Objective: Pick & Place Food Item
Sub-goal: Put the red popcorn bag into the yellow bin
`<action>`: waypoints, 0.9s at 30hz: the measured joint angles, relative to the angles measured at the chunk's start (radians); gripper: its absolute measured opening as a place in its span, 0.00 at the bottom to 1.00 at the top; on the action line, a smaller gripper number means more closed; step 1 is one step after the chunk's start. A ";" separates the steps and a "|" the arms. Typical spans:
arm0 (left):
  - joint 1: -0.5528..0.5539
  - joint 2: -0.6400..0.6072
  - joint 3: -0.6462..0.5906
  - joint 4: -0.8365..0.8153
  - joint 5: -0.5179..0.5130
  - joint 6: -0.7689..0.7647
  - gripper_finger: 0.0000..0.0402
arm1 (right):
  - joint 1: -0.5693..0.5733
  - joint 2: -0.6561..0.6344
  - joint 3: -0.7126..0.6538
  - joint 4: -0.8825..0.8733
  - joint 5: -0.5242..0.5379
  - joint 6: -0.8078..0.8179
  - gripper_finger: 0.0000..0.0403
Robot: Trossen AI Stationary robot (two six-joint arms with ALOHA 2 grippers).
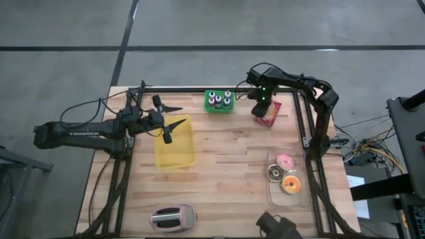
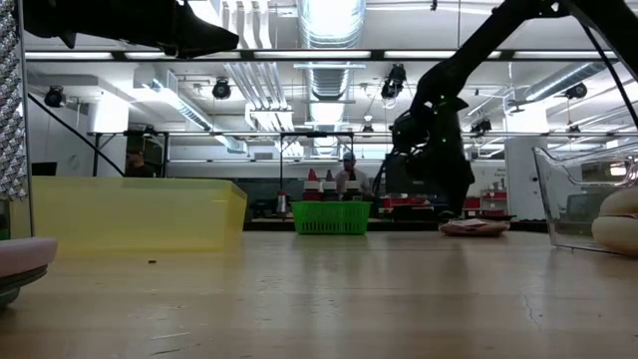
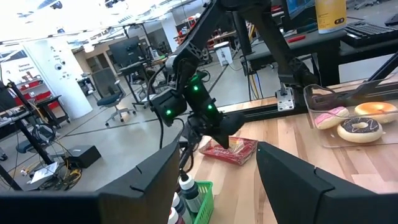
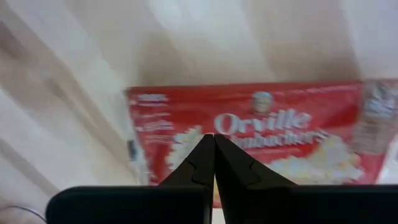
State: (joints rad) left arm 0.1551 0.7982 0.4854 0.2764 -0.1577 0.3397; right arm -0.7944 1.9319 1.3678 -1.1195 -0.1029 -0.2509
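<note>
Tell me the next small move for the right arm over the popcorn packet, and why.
Probably open the jaws before lowering. The right gripper hangs just above the red popcorn packet with its jaws pressed shut, so it cannot take the packet as it stands. The packet lies flat on the table, apart from the yellow bin, where the left gripper waits open.

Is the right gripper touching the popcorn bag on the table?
Cannot tell. In the right wrist view the shut right gripper points at the popcorn bag, but no view plainly shows contact or a gap between them.
</note>
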 joint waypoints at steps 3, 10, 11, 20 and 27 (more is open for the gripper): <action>0.000 0.000 0.000 0.000 0.000 0.000 0.54 | -0.025 0.000 0.000 0.000 0.002 0.000 0.02; 0.000 0.000 0.000 0.000 0.000 0.000 0.54 | -0.033 0.001 -0.012 0.007 0.001 -0.008 0.02; 0.000 0.000 0.000 0.000 0.000 0.000 0.54 | -0.033 0.001 -0.018 0.009 0.001 -0.009 0.02; 0.000 0.000 0.000 0.000 0.000 0.000 0.54 | -0.026 0.001 -0.066 0.022 0.000 -0.003 0.02; 0.000 0.000 0.000 0.000 0.000 0.000 0.54 | 0.002 0.001 -0.074 0.025 -0.031 -0.007 0.02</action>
State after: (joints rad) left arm 0.1551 0.7982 0.4854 0.2763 -0.1577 0.3401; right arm -0.7923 1.9331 1.2934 -1.0946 -0.1340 -0.2577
